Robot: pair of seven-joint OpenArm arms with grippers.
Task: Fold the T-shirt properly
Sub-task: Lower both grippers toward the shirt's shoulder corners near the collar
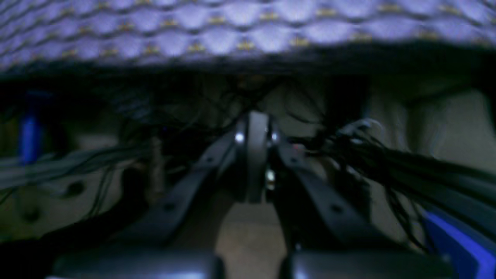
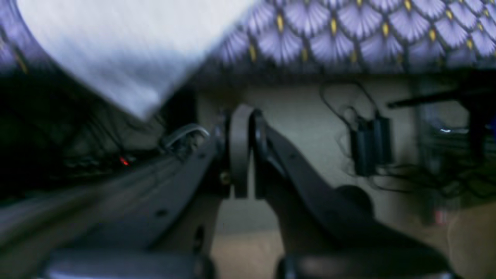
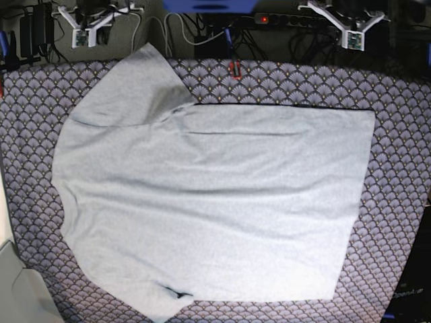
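Observation:
The light-grey T-shirt (image 3: 209, 202) lies spread flat on the purple scallop-patterned tablecloth (image 3: 397, 168), plain side up, with no lettering showing. One sleeve (image 3: 131, 84) reaches the far table edge, and in the right wrist view the T-shirt (image 2: 116, 50) hangs over that edge. My right gripper (image 2: 245, 116) is shut and empty, beyond and above the edge near that sleeve; in the base view it (image 3: 89, 23) sits at the top left. My left gripper (image 1: 254, 124) is likewise shut on nothing, past the far edge, and in the base view it (image 3: 347, 27) sits at the top right.
Behind the table run tangled cables (image 1: 387, 162), a power strip with a red light (image 3: 262, 19) and black adapters (image 2: 368, 147). A small red object (image 3: 234, 67) sits at the far cloth edge. A pale surface (image 3: 13, 289) borders the near left corner.

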